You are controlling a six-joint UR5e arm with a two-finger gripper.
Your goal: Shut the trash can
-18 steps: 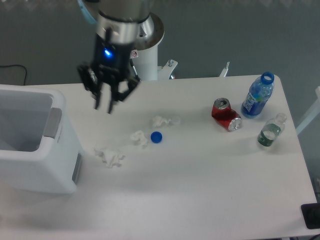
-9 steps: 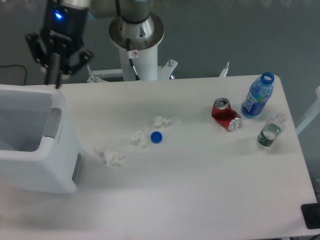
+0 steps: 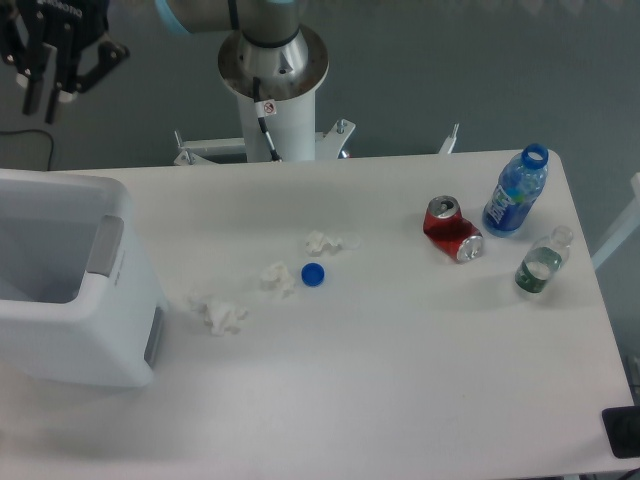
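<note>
The trash can (image 3: 75,300) is a large white boxy bin at the left edge of the table. Its top stands open, showing the grey-white inside. A grey tab (image 3: 105,247) lies on its right rim and a grey patch (image 3: 154,334) marks its right side. My gripper (image 3: 42,98) hangs at the top left, above and behind the bin's back edge, clear of it. Its two dark fingers point down with a small gap and nothing between them.
On the table lie three crumpled white tissues (image 3: 218,314), (image 3: 277,276), (image 3: 324,242) and a blue bottle cap (image 3: 313,274). A crushed red can (image 3: 452,229), a blue bottle (image 3: 516,192) and a small clear bottle (image 3: 541,261) sit at the right. The arm's white base (image 3: 272,90) stands behind.
The gripper has swung left and up, from over the table near the tissues to the top left corner behind the trash can. Nothing on the table moved.
</note>
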